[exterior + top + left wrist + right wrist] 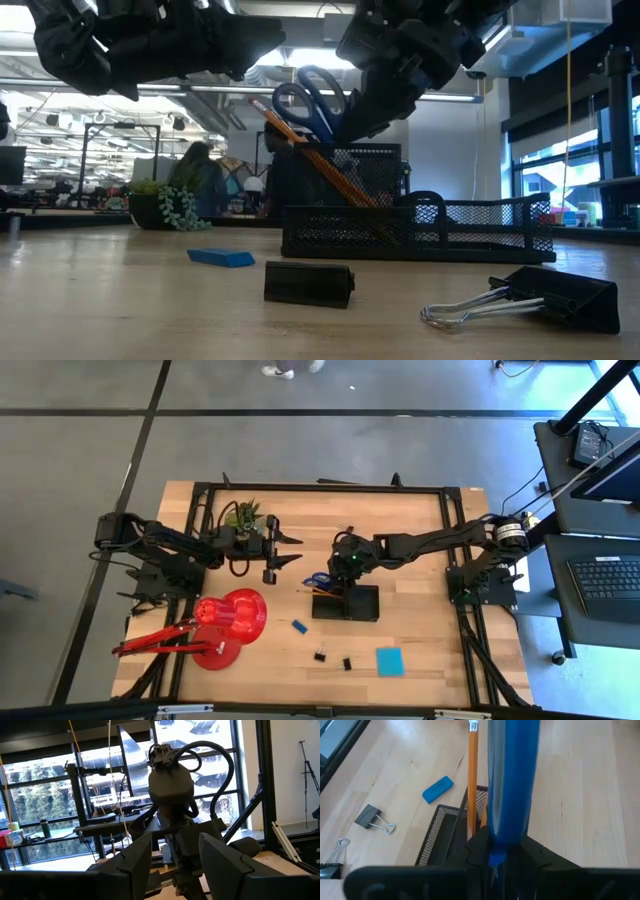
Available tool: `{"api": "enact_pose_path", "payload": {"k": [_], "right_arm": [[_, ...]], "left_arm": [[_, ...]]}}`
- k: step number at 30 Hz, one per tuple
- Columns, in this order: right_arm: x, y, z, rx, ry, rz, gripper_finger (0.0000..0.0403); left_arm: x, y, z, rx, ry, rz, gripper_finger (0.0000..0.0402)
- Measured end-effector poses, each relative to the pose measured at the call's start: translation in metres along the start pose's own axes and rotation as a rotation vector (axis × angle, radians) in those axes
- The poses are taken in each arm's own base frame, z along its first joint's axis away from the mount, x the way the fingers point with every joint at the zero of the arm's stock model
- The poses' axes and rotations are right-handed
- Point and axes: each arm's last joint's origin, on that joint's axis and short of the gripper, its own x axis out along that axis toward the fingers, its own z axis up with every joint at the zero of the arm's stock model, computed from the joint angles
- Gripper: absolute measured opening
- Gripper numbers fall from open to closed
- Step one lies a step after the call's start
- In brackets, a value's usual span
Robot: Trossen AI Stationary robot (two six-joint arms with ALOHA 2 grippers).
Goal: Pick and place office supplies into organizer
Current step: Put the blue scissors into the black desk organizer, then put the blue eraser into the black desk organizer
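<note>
My right gripper [343,568] hovers over the black mesh organizer [346,603] and is shut on the blue-handled scissors [308,98]. The scissors tilt, handles up; their blade end drops out of sight behind the organizer's tall mesh cup [365,170]. The orange pencil [318,158] leans in that cup, eraser end up. A blue eraser [299,626], two black binder clips [320,655] [346,663] and the cyan pad [389,661] lie on the table nearer the front edge. No pen shows. My left gripper [288,550] waits open, raised, to the organizer's left. My right gripper pinches the scissors between its two fingers at the lower end of the blue handle [493,856]; the handle loop [512,780] runs out past the fingertips. The fingers slant down from the table's right side. The scissors are tilted; their blades are hidden by the gripper and cup.
A red desk lamp [228,622] stands at the front left and a potted plant [243,515] at the far left. The organizer's low tray [470,228] sits beside the cup. People and desks show in the room behind.
</note>
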Motion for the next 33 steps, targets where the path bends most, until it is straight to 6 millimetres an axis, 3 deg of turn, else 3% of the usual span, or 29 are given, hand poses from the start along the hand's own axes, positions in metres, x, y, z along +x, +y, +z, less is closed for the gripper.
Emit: {"api": "enact_pose_path", "payload": {"k": [11, 21, 26, 33], "right_arm": [[0.0, 0.0, 0.0, 0.003, 0.002, 0.001, 0.0092], [-0.006, 0.001, 0.001, 0.01, 0.016, 0.002, 0.0183], [-0.024, 0.004, 0.012, 0.019, 0.054, 0.006, 0.021], [-0.061, 0.012, 0.021, 0.043, 0.057, 0.005, 0.0216]], "left_arm": [[0.0, 0.0, 0.0, 0.0, 0.0, 0.0, 0.0157], [0.0, 0.0, 0.0, 0.0, 0.0, 0.0, 0.0157], [0.0, 0.0, -0.001, -0.001, 0.009, -0.001, 0.0157], [0.0, -0.002, -0.001, -0.003, 0.012, -0.027, 0.0157]]}}
